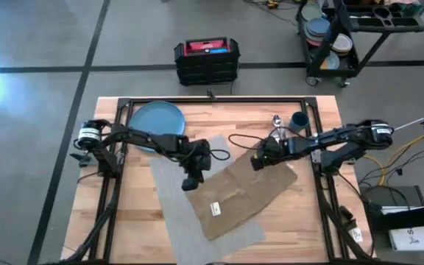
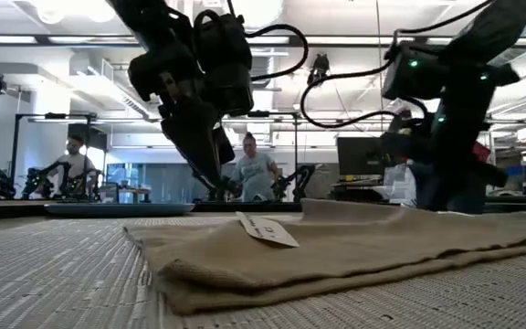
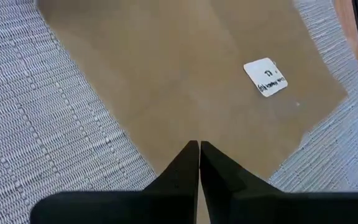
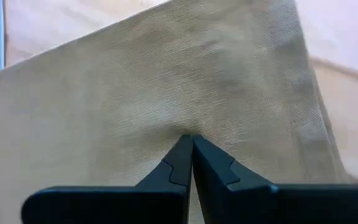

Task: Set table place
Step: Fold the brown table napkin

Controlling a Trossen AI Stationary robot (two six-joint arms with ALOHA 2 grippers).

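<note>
While the left end effector hovers closed above it, napkin (image 1: 243,193) overhangs placemat (image 1: 174,184).

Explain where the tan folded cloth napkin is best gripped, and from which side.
Pinch the tan folded cloth napkin at a free edge or corner, descending from above: it lies flat across the grey woven rectangular placemat, so only its thin edges offer purchase.

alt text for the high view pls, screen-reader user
The left gripper hovers closed above, and the right gripper is at, a tan napkin lying askew on a grey placemat. A blue plate, spoon and dark-blue cup sit behind.
</note>
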